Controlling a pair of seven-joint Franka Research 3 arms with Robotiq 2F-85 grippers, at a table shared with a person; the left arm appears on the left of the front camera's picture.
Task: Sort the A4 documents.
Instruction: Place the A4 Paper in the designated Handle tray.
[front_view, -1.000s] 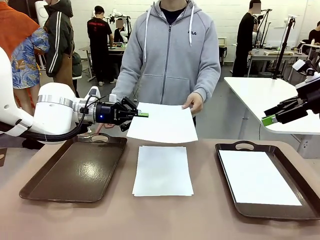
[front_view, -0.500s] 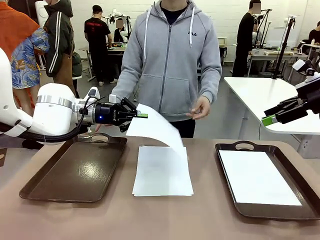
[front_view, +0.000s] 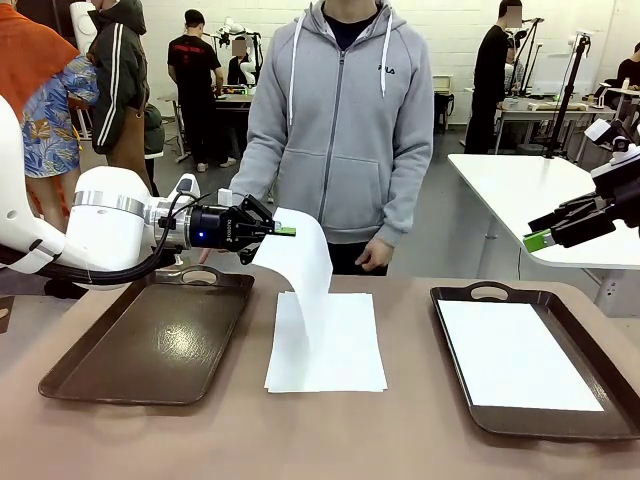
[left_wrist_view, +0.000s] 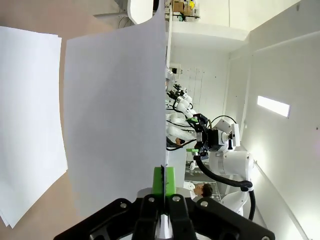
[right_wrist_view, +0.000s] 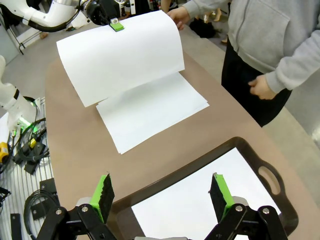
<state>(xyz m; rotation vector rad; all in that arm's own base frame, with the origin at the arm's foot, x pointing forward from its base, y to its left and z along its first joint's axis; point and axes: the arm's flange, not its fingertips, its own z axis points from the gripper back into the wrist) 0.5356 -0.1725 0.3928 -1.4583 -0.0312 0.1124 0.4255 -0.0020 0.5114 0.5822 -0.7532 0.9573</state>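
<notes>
Paper sheet (front_view: 305, 262) hangs limp from the left hand (front_view: 285, 230), clenched on its edge; light, floppy, probably best pinched near a corner; right hand (front_view: 537, 241) released.

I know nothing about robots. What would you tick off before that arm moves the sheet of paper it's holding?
1. Left gripper shut on the sheet's edge: ok.
2. Person's hand off the sheet: ok.
3. Sheet's drooping end clear of the pile on the table: ok.
4. Left tray bare, with room for a sheet: ok.
5. Right gripper open and well away from the sheet: ok.
</notes>
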